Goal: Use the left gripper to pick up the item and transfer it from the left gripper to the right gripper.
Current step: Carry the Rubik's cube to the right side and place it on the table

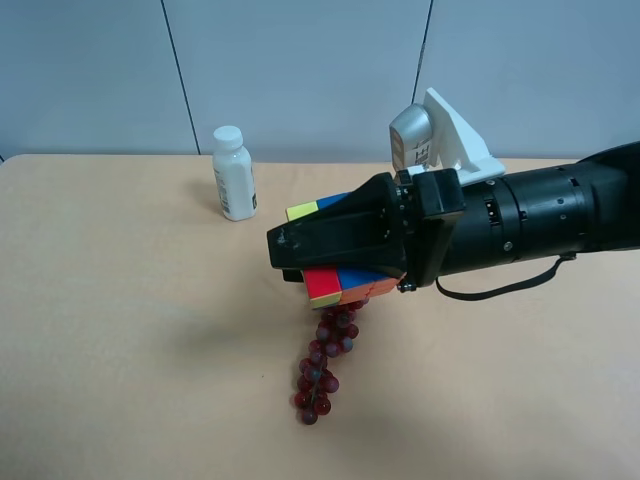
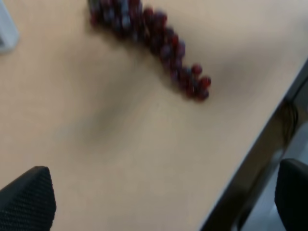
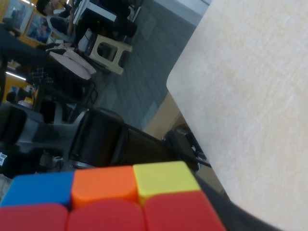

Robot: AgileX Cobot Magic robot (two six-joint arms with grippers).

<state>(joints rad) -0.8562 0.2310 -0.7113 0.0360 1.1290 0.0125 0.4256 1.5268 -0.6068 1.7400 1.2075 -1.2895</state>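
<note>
One cube [image 1: 322,282], gripped in your right claw [image 1: 290,255].
Your left claw [image 2: 163,202] gapes empty over the grapes [image 2: 166,53]; handover looks done.

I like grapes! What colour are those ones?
Dark red-purple grapes, clearest in the exterior high view.

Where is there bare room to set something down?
Bare: the table at the high view's left of the white bottle and grape bunch. Crowded: the middle, where the right gripper holds the puzzle cube near the grapes.
</note>
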